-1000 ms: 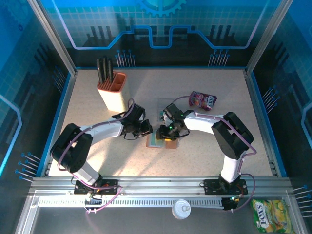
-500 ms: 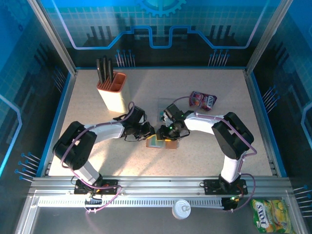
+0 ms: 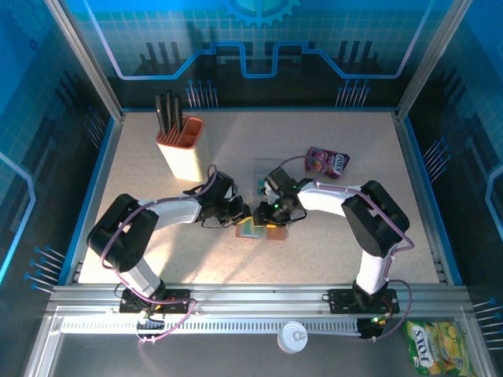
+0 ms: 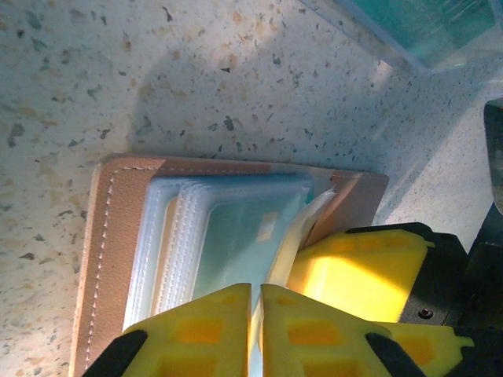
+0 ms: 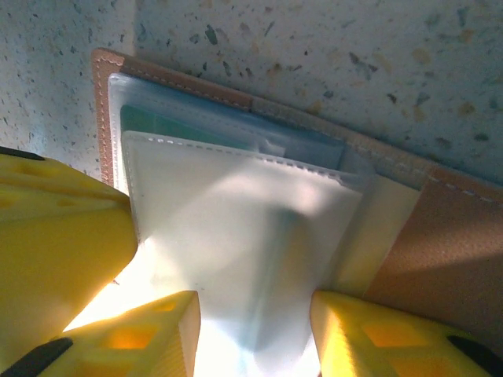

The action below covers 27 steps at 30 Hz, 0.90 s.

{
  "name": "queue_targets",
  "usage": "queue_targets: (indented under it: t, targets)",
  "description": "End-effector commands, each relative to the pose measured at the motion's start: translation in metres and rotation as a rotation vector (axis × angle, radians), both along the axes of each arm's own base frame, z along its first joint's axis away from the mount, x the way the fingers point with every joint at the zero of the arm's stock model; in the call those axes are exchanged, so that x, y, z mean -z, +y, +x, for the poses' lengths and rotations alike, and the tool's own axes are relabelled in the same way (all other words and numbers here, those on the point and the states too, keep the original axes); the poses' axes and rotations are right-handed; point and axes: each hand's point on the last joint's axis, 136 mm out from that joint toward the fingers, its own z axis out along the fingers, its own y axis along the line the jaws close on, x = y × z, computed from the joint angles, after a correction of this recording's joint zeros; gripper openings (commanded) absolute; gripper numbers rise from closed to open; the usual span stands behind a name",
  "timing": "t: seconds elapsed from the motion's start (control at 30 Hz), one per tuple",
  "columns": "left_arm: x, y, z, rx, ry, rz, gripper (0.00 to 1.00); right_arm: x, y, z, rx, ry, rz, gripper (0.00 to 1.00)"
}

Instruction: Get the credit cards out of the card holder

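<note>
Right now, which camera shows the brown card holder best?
The left wrist view: the card holder lies close up, its leather edge and clear pockets sharp. The right wrist view shows one corner, washed by glare. Top view: tiny, partly covered.

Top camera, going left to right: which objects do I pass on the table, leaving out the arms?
Orange-and-cream knife block with black handles → small flat brown leather card holder → purple-pink snack pouch.
</note>
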Motion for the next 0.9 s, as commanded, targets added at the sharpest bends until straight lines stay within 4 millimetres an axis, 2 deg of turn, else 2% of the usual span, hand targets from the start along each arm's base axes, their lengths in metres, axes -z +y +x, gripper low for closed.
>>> queue_targets:
  t: [0.0, 0.63, 0.87]
  targets:
    - [0.005, -0.006, -0.01, 0.019, 0.042, -0.032, 0.12, -0.006, 0.0, -0.005, 0.0, 0.006, 0.019, 0.44]
    - [-0.006, -0.012, -0.004, 0.015, 0.035, -0.066, 0.14, -0.038, -0.014, 0.004, 0.031, -0.067, 0.037, 0.45]
    - [-0.012, -0.019, -0.005, 0.022, 0.041, -0.072, 0.16, -0.043, -0.023, 0.01, 0.057, -0.088, 0.05, 0.45]
